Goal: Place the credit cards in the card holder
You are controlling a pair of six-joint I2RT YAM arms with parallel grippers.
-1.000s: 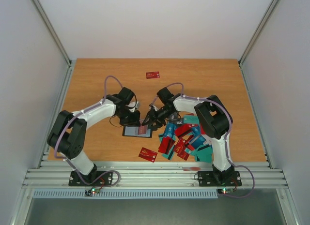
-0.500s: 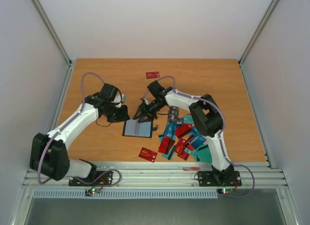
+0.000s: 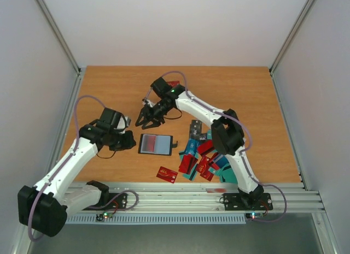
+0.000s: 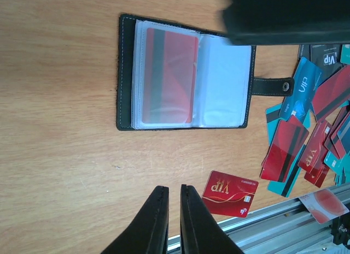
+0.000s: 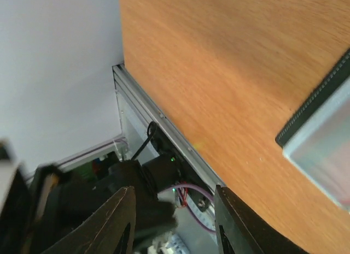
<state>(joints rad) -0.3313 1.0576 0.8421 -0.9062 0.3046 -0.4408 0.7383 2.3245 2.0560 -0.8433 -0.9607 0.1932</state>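
Near the open card holder (image 4: 183,82), left hand (image 4: 174,189) nearly closed, right hand (image 5: 174,196) parted, seemingly empty

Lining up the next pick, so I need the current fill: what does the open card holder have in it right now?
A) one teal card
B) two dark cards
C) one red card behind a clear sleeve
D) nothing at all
C: in the left wrist view the card holder lies open with a single red card behind one clear sleeve; the other sleeve looks blank.

Card holder (image 5: 328,128) corner only (rest off-frame)
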